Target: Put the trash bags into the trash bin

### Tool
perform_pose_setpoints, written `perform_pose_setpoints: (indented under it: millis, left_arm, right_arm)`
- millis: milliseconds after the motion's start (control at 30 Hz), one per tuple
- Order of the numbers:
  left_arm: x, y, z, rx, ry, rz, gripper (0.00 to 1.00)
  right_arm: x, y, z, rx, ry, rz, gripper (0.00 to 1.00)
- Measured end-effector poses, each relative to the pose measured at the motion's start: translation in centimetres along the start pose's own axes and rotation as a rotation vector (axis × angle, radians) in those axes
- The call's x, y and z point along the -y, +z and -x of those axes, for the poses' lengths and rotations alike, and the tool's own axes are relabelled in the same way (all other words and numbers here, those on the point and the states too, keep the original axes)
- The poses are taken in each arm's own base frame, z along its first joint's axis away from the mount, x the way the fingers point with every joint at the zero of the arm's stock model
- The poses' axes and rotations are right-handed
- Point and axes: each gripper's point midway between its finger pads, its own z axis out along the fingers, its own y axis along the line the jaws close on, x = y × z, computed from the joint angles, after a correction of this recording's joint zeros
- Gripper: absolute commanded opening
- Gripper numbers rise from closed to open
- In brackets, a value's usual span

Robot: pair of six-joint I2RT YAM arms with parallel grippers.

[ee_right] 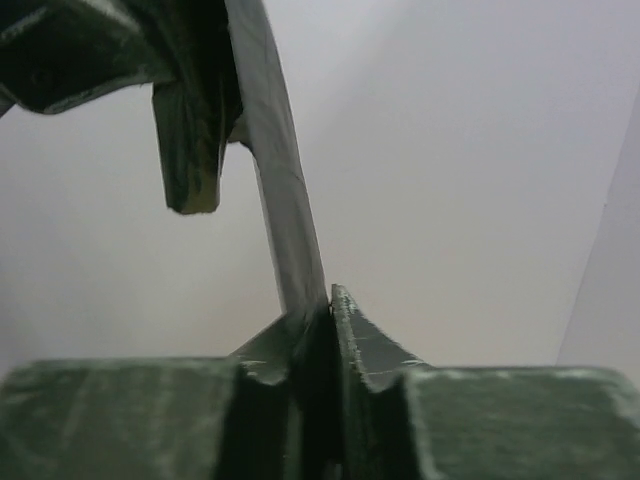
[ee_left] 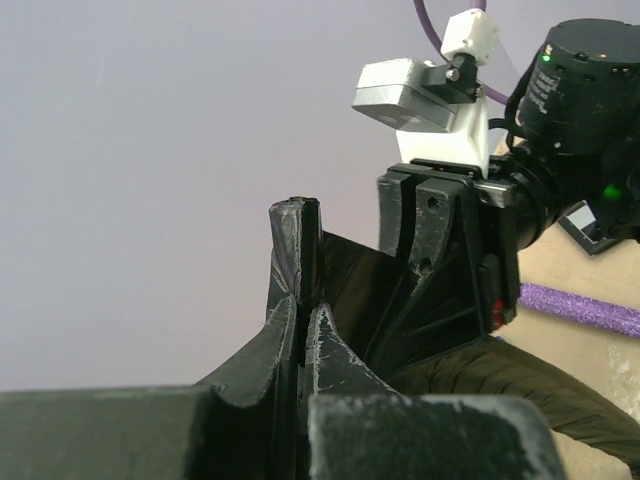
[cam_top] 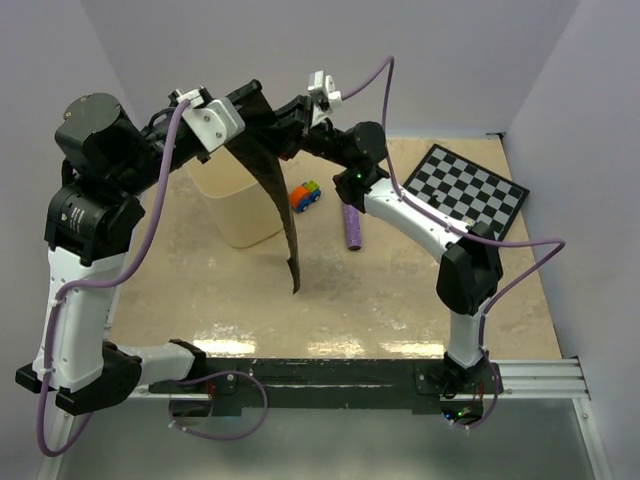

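- The left gripper (ee_left: 303, 300) is clenched on the top edge of the trash bag (cam_top: 283, 210). The right gripper (ee_right: 326, 312) pinches the same film close beside it.
- The bag hangs in the air, beside the bin (cam_top: 228, 212) near the bench's (cam_top: 400, 295) far-left corner.
- Nothing is inside the bin yet, so the bag has still to be lowered in.

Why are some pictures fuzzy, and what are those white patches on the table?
Top view: sharp all over; the white patches are glare on the table near its front edge. Left wrist view: the near jaws are blurred, the right arm beyond sharper. Right wrist view: soft up close, sheen on the bag.
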Motion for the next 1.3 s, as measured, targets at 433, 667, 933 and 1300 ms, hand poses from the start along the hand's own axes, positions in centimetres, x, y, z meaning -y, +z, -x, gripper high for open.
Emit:
perform_pose_setpoints:
  millis: [433,667,933,1300]
  left_arm:
    - [-0.4,0.5,-3.1,-0.068,0.03,0.086,0.0]
    - [-0.5,1.3,-4.6,-0.064,0.05,0.146,0.0]
    - [0.6,2.0,-5.6,-0.053,0.018,0.136,0.0]
    - [2.0,2.3,-5.7,0.045,-0.122,0.18,0.0]
  right_arm:
    - [-3.8,-1.3,2.9,-0.032,-0.041,0.09,0.0]
    - [-6.8,-2.4,3.0,-0.066,-0.046,0.216,0.0]
    - [-6.8,-4.5,1.6,-0.061,0.042,0.2,0.0]
    - [-8.6,-3.7,5.2,0.005,0.177,0.262,0.0]
